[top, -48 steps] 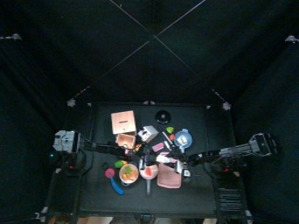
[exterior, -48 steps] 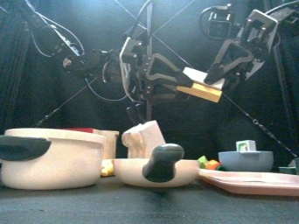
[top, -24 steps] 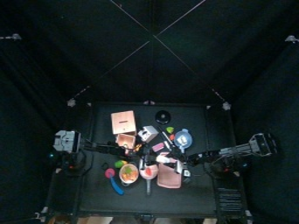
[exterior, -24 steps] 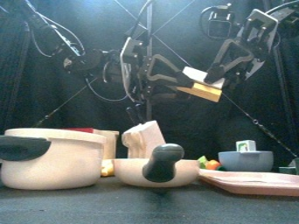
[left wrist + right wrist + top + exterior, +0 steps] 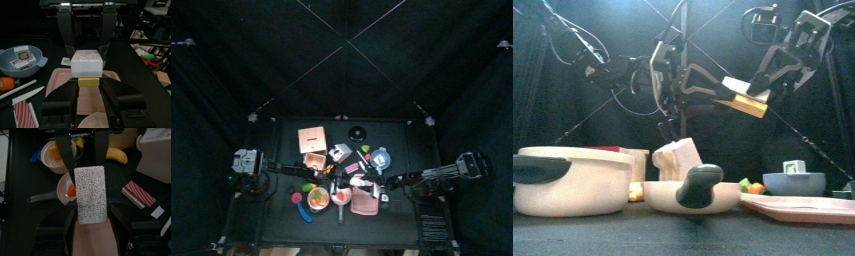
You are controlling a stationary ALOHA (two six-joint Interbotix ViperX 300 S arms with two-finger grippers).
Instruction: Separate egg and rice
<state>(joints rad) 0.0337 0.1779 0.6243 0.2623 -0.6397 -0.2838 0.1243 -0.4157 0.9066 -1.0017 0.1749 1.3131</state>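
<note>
A toy sushi hangs in the air between both grippers. Its white rice block [image 5: 88,61] lies on the yellow egg slab [image 5: 88,82], and the two touch. My left gripper [image 5: 88,86] is shut on the egg. My right gripper [image 5: 91,215] is shut on the speckled rice block [image 5: 90,190]. In the front view the rice [image 5: 736,85] sits over the egg [image 5: 748,105], high above the table, with the left arm behind on the left and the right arm on the right. In the top view the grippers meet over the table's front middle [image 5: 357,180].
Below stand a cream pot [image 5: 573,180], a bowl with a black handle [image 5: 694,190], a pink plate [image 5: 800,207] and a blue bowl [image 5: 794,183]. A banana [image 5: 119,155], a carrot [image 5: 7,82] and a red striped piece [image 5: 140,193] lie on the table.
</note>
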